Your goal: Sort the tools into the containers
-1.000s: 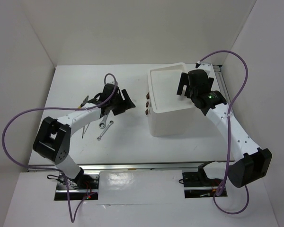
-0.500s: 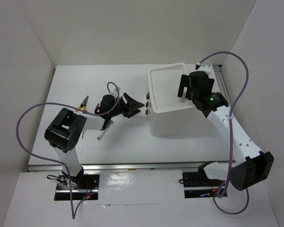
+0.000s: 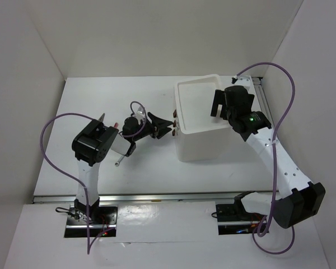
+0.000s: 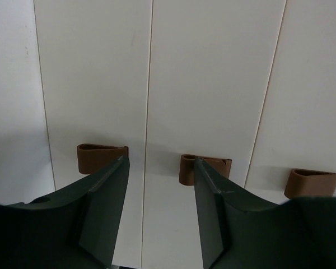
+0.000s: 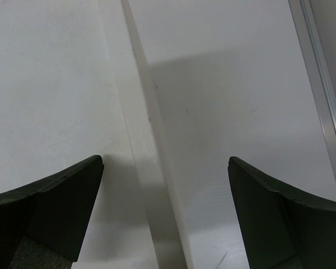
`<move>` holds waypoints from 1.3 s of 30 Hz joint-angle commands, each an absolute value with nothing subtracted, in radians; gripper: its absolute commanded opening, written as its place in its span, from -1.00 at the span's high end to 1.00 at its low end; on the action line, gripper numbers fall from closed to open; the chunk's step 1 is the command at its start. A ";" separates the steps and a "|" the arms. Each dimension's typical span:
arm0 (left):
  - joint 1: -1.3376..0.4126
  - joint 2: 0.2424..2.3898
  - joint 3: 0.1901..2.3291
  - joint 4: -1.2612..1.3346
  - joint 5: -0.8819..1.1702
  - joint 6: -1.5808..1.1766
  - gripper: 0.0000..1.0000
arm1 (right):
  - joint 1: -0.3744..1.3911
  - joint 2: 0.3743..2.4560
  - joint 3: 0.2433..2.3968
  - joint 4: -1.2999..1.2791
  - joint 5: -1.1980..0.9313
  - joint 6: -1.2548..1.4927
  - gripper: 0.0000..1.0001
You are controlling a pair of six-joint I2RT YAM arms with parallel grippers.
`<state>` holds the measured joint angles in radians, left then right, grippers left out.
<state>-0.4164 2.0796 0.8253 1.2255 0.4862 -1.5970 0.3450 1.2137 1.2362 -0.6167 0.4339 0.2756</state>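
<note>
White drawer box (image 3: 204, 144) stands right of the tools. Right gripper (image 3: 221, 104) hangs above the box's top tray (image 3: 196, 109), jaws wide apart, empty. Left gripper (image 4: 159, 162) faces the box's brown handles (image 4: 313, 182), jaws apart, gripping nothing. Wrench (image 3: 118, 163) lies left of the box.

From my end: drawer fronts (image 4: 213, 84) read as smooth white plastic w/ a soft sheen; handles (image 4: 312, 182) are brown leather, matt. Left fingers (image 4: 101, 218) and right fingers (image 5: 50, 207) are dark matt plastic, approx. smooth. Table (image 3: 151, 174) is smooth, white, matt. Wrench (image 3: 118, 163) looks like bare metal. Cables (image 3: 293, 92) have a slick purple jacket.
</note>
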 commanded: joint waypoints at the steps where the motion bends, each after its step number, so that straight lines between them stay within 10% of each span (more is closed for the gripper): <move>1: -0.428 2.098 0.864 1.469 0.506 -1.644 -0.19 | 0.356 1.190 1.238 -0.618 0.443 0.268 -0.99; 15: -0.428 2.059 0.842 1.670 0.515 -1.779 -0.17 | 0.356 1.218 1.227 -0.618 0.434 0.259 -0.99; 27: -0.437 2.058 0.833 1.736 0.525 -1.822 0.36 | 0.365 1.218 1.227 -0.618 0.425 0.259 -0.99; 33: -0.437 2.022 0.842 1.717 0.545 -1.822 1.00 | 0.365 1.227 1.227 -0.618 0.425 0.259 -0.99; 39: -0.413 1.910 0.810 1.602 0.565 -1.738 1.00 | 0.365 1.227 1.227 -0.618 0.425 0.259 -0.99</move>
